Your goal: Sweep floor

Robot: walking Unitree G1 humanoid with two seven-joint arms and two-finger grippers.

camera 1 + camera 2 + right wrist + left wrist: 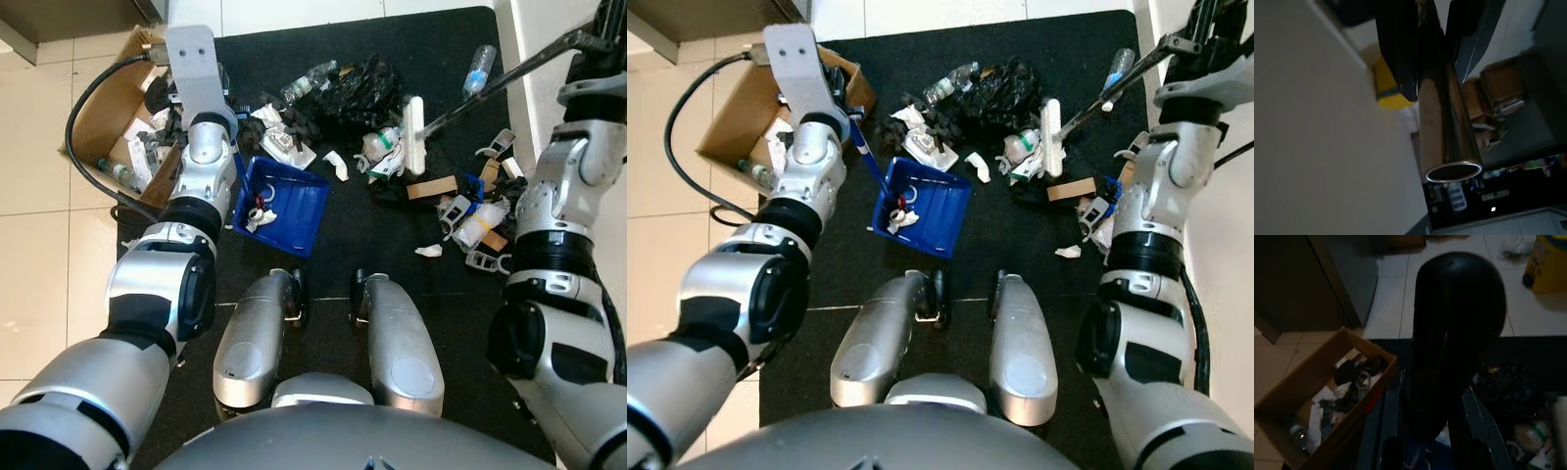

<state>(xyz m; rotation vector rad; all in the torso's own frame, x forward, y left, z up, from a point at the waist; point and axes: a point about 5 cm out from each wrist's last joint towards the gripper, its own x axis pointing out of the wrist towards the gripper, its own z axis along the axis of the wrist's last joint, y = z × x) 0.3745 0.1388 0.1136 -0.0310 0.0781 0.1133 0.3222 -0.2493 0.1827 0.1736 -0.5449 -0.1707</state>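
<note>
A blue dustpan (286, 204) rests on the black mat (343, 259) with a few white scraps inside. Its blue handle (865, 149) rises to my left gripper (841, 106), which is shut on it beside the cardboard box. My right gripper (1435, 49) is raised at the right by the wall, shut on the broom's metal handle (1447, 122). The handle slants down to the white broom head (414, 132), which sits among the litter. Scattered trash (460, 211) lies across the mat: bottles, paper, cardboard bits and a black bag (358, 88).
An open cardboard box (103, 113) holding trash stands at the left on the tiles, with a black cable (78, 117) looping past it. A plastic bottle (478, 69) lies near the white wall at the right. My own legs (255, 333) stand on the mat's near part.
</note>
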